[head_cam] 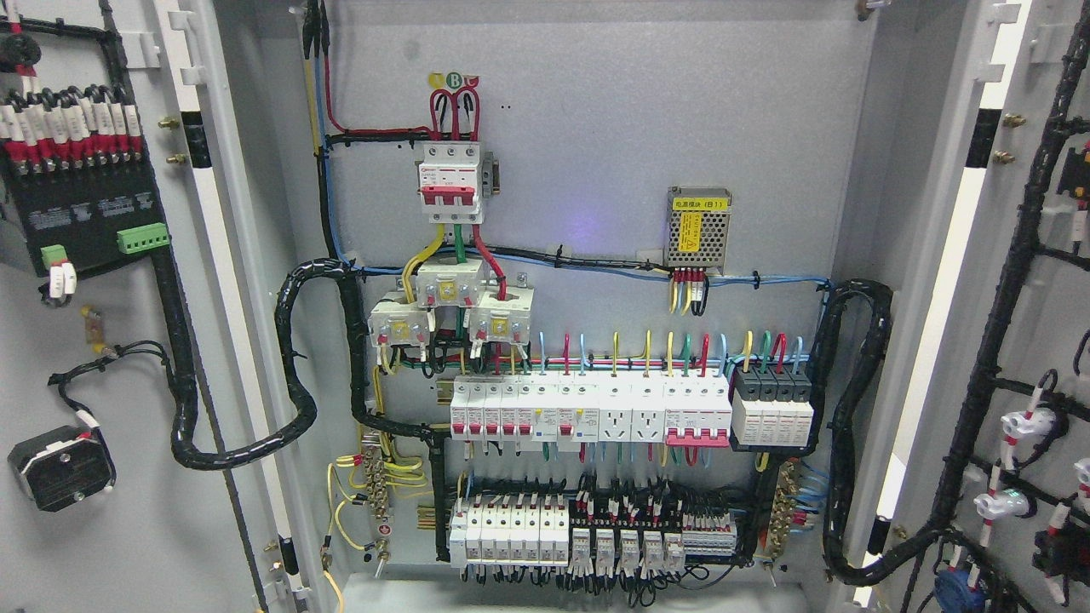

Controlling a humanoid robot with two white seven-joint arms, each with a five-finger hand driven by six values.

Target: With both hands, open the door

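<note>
A grey electrical cabinet fills the head view with both doors swung wide. The left door shows its inner face with a black terminal block and a black wire harness. The right door shows its inner face with black cable looms and white connectors. Between them the back panel carries a red-and-white main breaker, rows of white breakers and coloured wiring. Neither of my hands nor either arm appears in the picture.
Thick black cable bundles loop from the left door into the cabinet, and another bundle loops on the right. A small metal power supply with a yellow label hangs on the upper right of the panel.
</note>
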